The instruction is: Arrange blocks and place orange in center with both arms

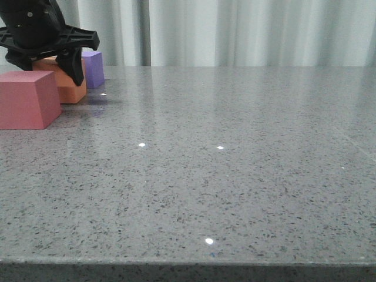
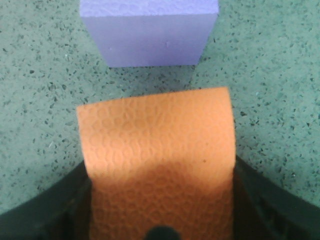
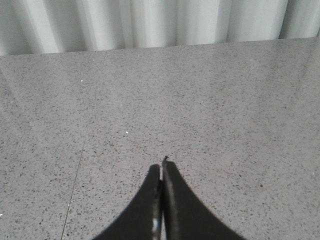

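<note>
At the table's far left my left gripper (image 1: 50,69) is shut on the orange cube (image 1: 70,89), a dark finger (image 1: 75,69) on each side of it. The cube's base looks level with the table top. In the left wrist view the orange cube (image 2: 155,135) fills the gap between the fingers, and the purple cube (image 2: 150,35) stands just beyond it with a narrow gap. The purple cube (image 1: 94,67) sits behind and to the right of the orange one. A red-pink cube (image 1: 26,100) stands nearer, at the left edge. My right gripper (image 3: 163,167) is shut, empty, over bare table.
The grey speckled table (image 1: 223,176) stretches to the right and to the front edge. A pale curtain (image 1: 235,29) hangs behind the table's far edge. The right arm does not show in the front view.
</note>
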`<act>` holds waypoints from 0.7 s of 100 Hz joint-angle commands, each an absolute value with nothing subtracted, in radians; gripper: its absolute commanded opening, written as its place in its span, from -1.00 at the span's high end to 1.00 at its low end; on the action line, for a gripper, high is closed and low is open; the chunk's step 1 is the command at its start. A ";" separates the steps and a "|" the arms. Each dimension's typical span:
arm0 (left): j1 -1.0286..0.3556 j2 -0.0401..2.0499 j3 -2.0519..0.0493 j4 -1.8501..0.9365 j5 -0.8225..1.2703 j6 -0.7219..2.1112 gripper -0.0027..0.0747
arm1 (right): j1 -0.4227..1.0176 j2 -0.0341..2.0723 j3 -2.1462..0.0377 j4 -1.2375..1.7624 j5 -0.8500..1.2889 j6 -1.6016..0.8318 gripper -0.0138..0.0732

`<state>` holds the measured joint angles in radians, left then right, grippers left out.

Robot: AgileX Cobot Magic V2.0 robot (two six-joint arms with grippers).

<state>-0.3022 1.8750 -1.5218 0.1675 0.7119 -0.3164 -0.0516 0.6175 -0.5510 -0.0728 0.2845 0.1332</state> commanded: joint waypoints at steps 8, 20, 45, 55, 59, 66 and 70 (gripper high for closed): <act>-0.301 1.834 -1.551 0.163 0.663 -0.319 0.07 | -0.056 0.617 -0.577 -0.088 0.212 0.123 0.84; -0.301 1.829 -1.551 0.163 0.637 -0.319 -0.70 | -0.056 0.617 -0.577 -0.088 0.212 0.123 0.84; -0.301 1.713 -1.551 0.169 0.646 -0.319 -0.80 | -0.056 0.617 -0.577 -0.088 0.212 0.123 0.84; -0.301 1.639 -1.549 0.174 0.664 -0.319 -0.80 | -0.056 0.617 -0.577 -0.088 0.212 0.123 0.84; -0.301 1.605 -1.540 0.177 0.662 -0.319 -0.80 | -0.056 0.617 -0.577 -0.088 0.212 0.123 0.84; -0.301 1.543 -1.505 0.181 0.640 -0.321 -0.80 | -0.056 0.617 -0.577 -0.088 0.212 0.123 0.84; -0.301 1.502 -1.472 0.181 0.625 -0.321 -0.80 | -0.056 0.617 -0.577 -0.088 0.212 0.123 0.84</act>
